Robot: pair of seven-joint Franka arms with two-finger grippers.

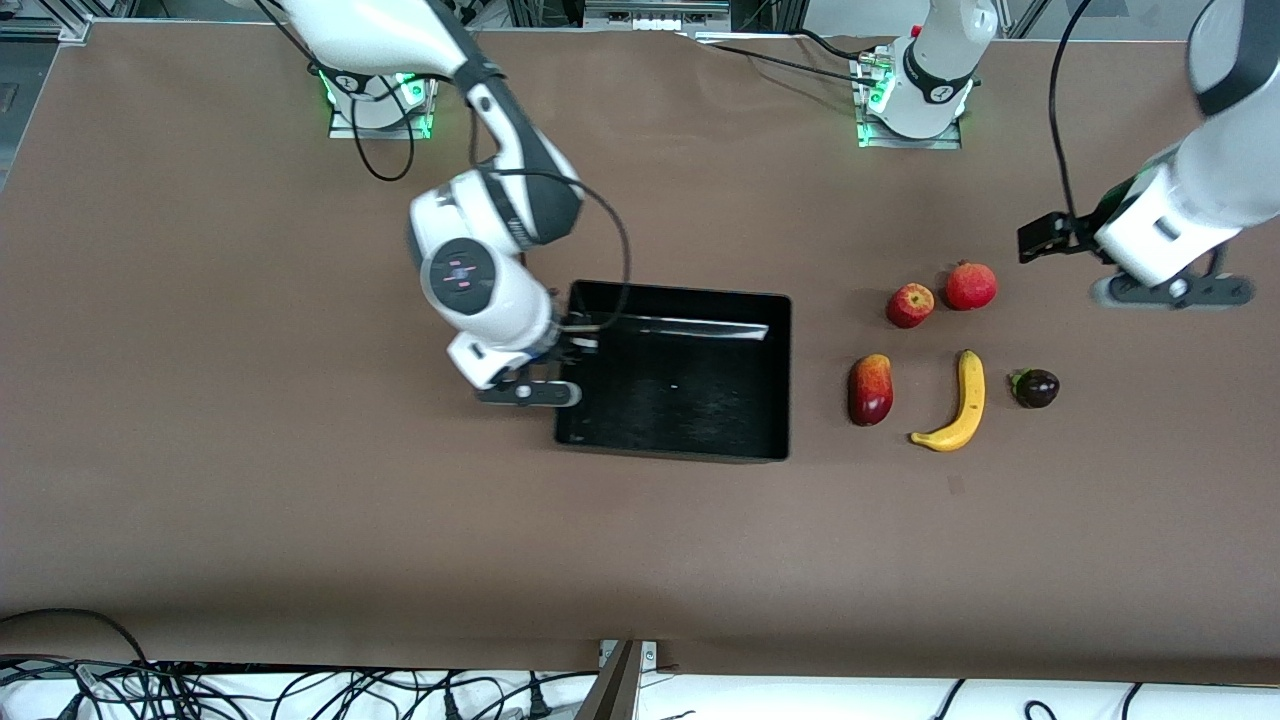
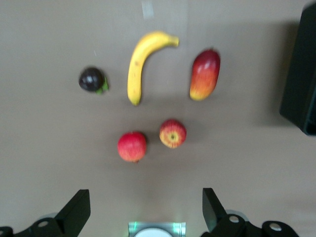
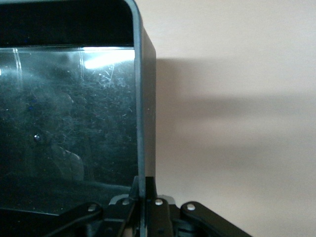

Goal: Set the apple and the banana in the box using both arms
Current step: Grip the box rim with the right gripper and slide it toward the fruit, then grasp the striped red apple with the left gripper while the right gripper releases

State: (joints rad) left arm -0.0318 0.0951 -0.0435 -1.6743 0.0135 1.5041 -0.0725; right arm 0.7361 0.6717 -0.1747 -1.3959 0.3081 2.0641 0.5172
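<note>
The black box sits mid-table and is empty. My right gripper is shut on the box's wall at the end toward the right arm; the right wrist view shows the wall pinched in the gripper. The apple and the banana lie on the table between the box and the left arm's end. My left gripper is open and empty, up over bare table beside the fruits. Its wrist view shows the gripper, the apple, the banana and a box corner.
A round red fruit with a crown lies beside the apple. An oblong red-yellow fruit lies between the banana and the box. A dark purple fruit lies beside the banana toward the left arm's end. Cables run along the table edge nearest the camera.
</note>
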